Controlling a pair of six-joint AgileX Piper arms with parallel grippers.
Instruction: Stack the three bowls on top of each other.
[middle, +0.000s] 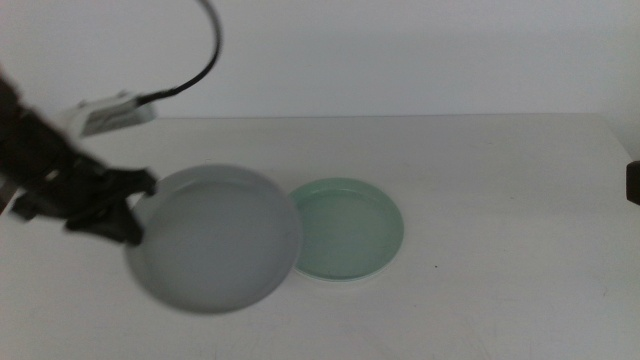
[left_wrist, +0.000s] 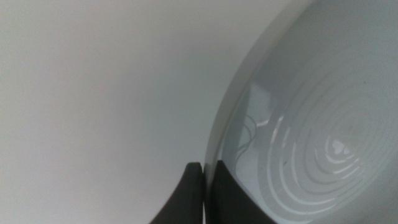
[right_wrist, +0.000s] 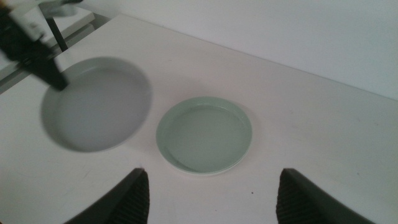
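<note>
My left gripper comes in from the left and is shut on the left rim of the grey-blue bowl, which it holds tilted a little above the table. The left wrist view shows its jaws pinching that rim. The pale mint green bowl sits on the table just right of it, and the two rims overlap in view. A thin white edge shows under the mint bowl's front rim. My right gripper is open and empty, waiting at the right edge.
A white box with a black cable is mounted on my left arm above the white table. The right wrist view shows the grey-blue bowl, the mint bowl and the left gripper.
</note>
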